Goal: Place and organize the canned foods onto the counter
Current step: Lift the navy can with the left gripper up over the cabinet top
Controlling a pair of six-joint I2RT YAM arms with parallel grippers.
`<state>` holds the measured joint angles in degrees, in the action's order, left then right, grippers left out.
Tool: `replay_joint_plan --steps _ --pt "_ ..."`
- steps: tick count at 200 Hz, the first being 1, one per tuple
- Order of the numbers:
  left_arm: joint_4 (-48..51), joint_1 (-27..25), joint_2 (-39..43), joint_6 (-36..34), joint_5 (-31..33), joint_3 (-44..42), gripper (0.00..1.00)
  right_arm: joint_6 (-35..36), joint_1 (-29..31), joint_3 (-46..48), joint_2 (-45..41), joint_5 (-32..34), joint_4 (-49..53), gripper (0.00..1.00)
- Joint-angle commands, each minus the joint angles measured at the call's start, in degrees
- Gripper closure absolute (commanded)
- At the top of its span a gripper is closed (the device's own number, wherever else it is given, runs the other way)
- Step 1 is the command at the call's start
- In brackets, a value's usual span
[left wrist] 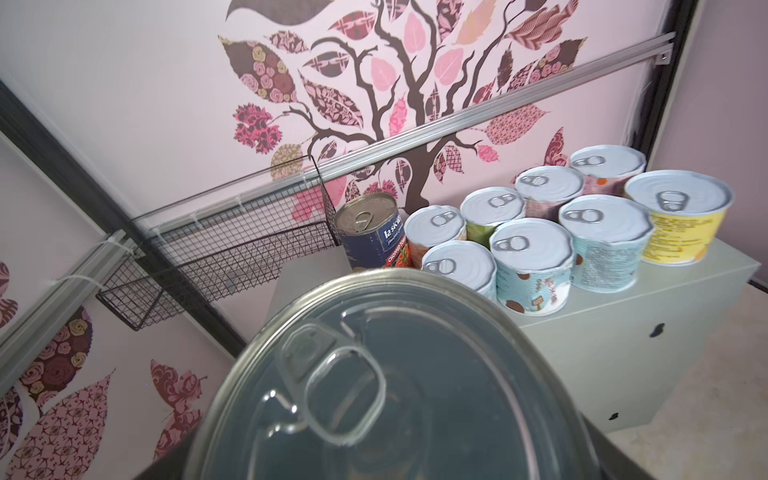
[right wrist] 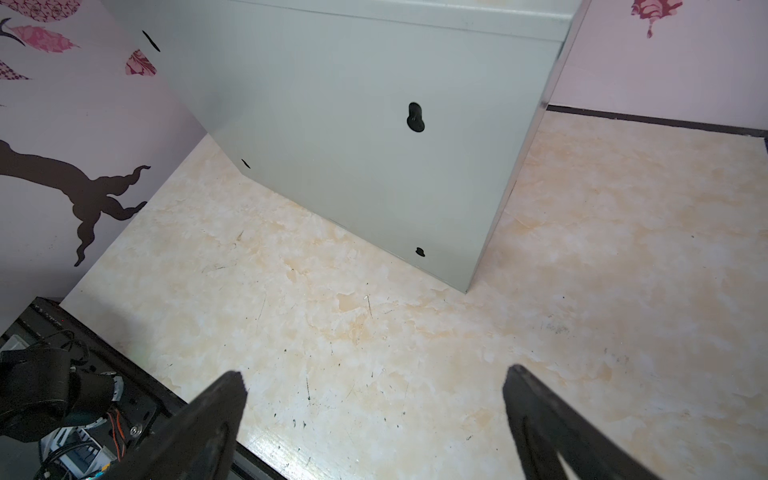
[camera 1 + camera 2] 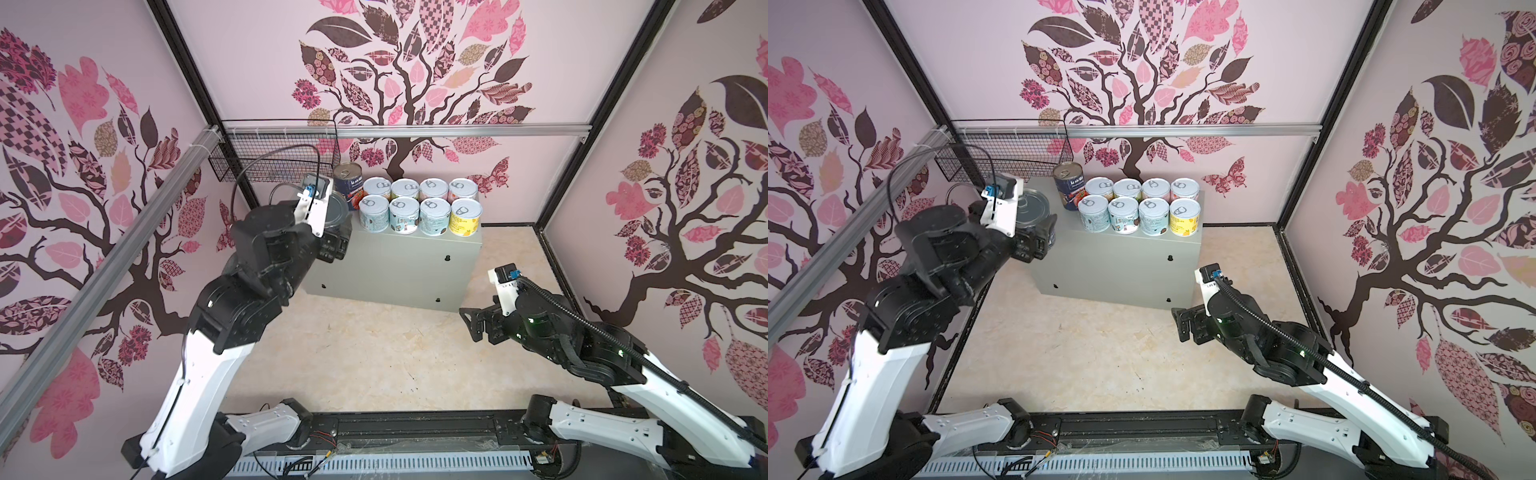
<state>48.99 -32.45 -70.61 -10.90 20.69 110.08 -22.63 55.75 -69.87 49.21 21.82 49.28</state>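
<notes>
Left end effector (image 3: 1042, 232) is clamped on the last tall can (image 3: 1034, 210), at the table's (image 3: 1121, 257) left edge. I'd set it upright in front of the blue can (image 3: 1069, 185). Right end effector (image 2: 374, 399) hangs apart, empty.

Eight short cans (image 3: 419, 203) in two rows of four, two tall cans (image 3: 348, 185), one wire basket (image 3: 266, 162), one grey worktop (image 3: 399, 266).
</notes>
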Motion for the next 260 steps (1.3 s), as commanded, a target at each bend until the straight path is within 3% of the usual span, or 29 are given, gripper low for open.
replay_joint_plan --steps 1,42,186,260 --pt "-6.56 4.26 -2.49 2.53 -9.52 7.11 0.47 1.29 -0.11 -1.19 0.07 1.2 -0.85 0.0" --pt "-10.0 12.87 -8.23 9.13 -18.48 8.29 0.47 2.0 -0.11 -0.37 0.27 1.35 -1.03 0.0" --pt "-19.88 14.01 -15.33 6.49 -16.29 7.03 0.46 2.64 -0.09 1.62 0.45 -0.2 -2.08 0.0" --pt "-24.53 14.88 -15.38 6.93 -17.15 2.8 0.38 2.06 -0.11 1.59 0.37 -0.88 -1.4 0.0"
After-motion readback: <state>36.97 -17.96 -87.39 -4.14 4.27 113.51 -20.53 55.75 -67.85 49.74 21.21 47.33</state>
